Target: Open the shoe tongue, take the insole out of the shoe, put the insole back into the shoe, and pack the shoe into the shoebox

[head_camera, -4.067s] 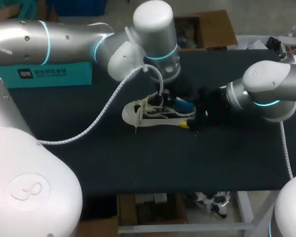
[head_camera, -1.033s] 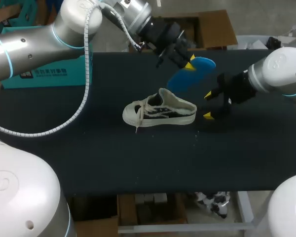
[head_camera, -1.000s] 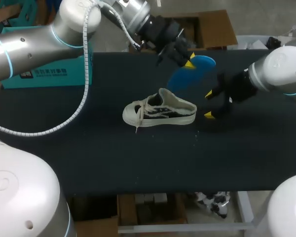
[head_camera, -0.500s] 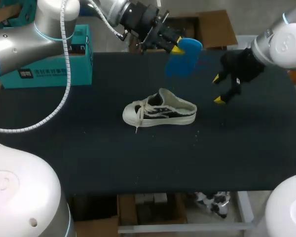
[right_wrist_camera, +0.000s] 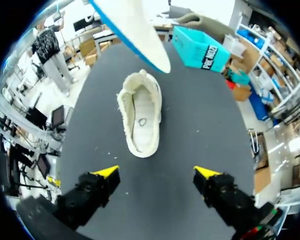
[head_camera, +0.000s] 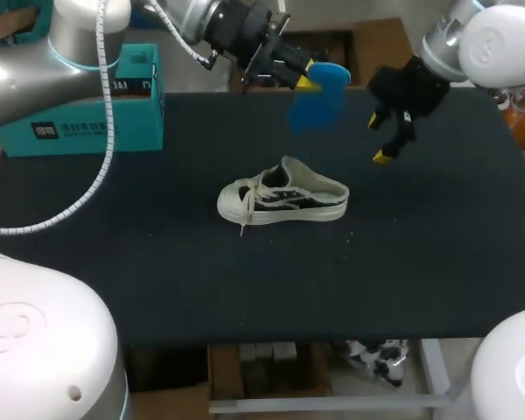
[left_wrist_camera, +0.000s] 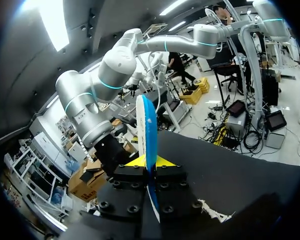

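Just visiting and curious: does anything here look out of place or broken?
Nothing looks broken or spilled. The one oddity: the blue insole hangs in the air, pinched by the left gripper, instead of lying inside the shoe, which stands upright on the table.

Head view overhead; right wrist above shoe (right_wrist_camera: 140, 117)

Left gripper (head_camera: 307, 80) lifts the insole (head_camera: 318, 102) clear of the shoe (head_camera: 284, 198) toward 12 o'clock; right gripper (head_camera: 378, 140) withdraws toward 2 o'clock.

Only print I can spot is some white lettering (head_camera: 74, 129) on the side of the teal shoebox (head_camera: 144, 122), too small to make out.
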{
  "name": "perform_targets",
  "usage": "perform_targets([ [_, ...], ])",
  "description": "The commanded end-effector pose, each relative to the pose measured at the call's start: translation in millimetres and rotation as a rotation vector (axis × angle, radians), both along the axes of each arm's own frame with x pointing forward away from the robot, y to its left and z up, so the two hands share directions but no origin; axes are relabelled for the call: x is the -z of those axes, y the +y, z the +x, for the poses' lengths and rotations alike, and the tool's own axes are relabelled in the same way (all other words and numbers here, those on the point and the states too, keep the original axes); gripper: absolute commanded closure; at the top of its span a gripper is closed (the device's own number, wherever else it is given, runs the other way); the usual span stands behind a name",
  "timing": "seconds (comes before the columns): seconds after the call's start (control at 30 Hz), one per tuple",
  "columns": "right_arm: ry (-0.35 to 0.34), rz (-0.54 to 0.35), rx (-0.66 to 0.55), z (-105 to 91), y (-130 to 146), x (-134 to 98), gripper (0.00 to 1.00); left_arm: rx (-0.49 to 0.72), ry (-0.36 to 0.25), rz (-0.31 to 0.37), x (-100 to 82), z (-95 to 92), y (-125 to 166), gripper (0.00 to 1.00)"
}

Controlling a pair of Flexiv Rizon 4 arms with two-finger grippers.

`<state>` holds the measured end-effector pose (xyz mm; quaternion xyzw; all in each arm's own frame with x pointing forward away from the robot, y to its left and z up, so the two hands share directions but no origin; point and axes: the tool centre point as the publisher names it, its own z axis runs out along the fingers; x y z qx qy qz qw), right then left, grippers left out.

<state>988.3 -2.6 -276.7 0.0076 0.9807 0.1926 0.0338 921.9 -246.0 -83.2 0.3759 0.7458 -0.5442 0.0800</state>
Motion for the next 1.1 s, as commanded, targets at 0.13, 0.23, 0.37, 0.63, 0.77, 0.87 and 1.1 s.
perform_targets([
  [0.13,0.05,-0.09,-0.034,12.3,25,-3,0.0,-0.093,-0.03,-0.147,6.6,-27.9,59,1.0],
  [0.23,0.053,-0.118,-0.037,12.8,34,-3,0.0,-0.11,-0.031,-0.203,4.5,-33.1,77,1.0],
  [0.37,0.055,-0.149,-0.045,13.2,49,-2,0.0,-0.143,-0.018,-0.264,2.5,-36.4,97,1.0],
  [0.63,0.049,-0.226,-0.052,15.0,80,5,0.0,-0.265,0.005,-0.414,2.8,-40.0,133,1.0],
  [0.77,0.047,-0.27,-0.057,16.9,95,12,0.0,-0.296,0.005,-0.453,6.2,-41.8,147,1.0],
  [0.87,0.045,-0.301,-0.056,17.8,105,16,0.0,-0.325,0.006,-0.47,8.5,-43.1,158,1.0],
  [1.1,0.029,-0.38,-0.041,18.6,124,23,0.0,-0.385,0.018,-0.505,10.2,-47.9,185,1.0],
])
